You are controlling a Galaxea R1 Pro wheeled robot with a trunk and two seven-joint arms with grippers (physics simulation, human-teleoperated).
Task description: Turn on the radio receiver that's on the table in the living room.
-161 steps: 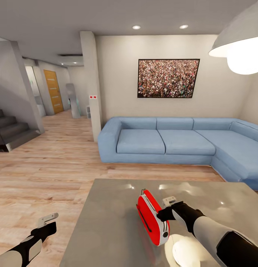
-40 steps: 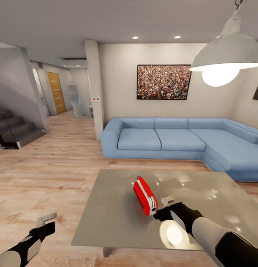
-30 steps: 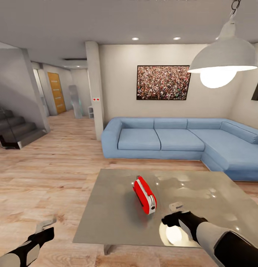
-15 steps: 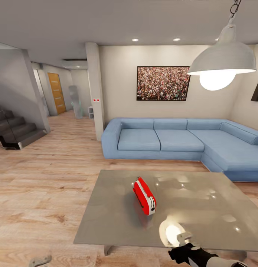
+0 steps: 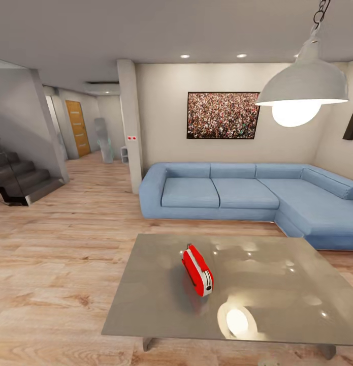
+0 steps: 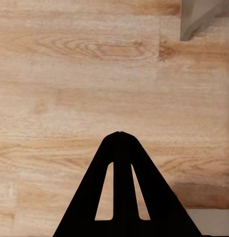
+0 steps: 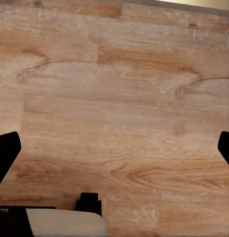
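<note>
A: What's closest in?

B: The left gripper [image 6: 120, 148], seen from its own wrist camera. Its two fingers meet at the tips, closed, with nothing between them. It hangs over light wood floor [image 6: 70, 89], and a grey corner of the bench [image 6: 201, 17] lies ahead of it and off to one side.

A: And the right gripper [image 7: 114, 143]?

B: From its wrist camera, its fingertips [image 7: 6, 153] stand far apart at the two edges of the picture. It is wide open and empty, with plank floor beneath it.

A: Where's the radio receiver [image 5: 197, 270]?

B: In the head view, on the bench's [image 5: 146, 300] glossy grey top, roughly at its middle, apart from every edge. It stands on its thin side, red face angled, white end with the dark dial toward the camera. I cannot place it against either gripper, since the wrist views don't include it.

A: Anything beside it?

B: A bright round lamp reflection [image 5: 237, 321] on the top, just nearer than the radio.

A: Farther back?

B: The blue corner sofa [image 5: 232, 195], then the framed crowd picture [image 5: 223, 115] on the wall. The white pendant lamp [image 5: 302, 86] hangs over the bench's right side. Away left are the stairs [image 5: 16, 180] and an orange door [image 5: 76, 127].
</note>
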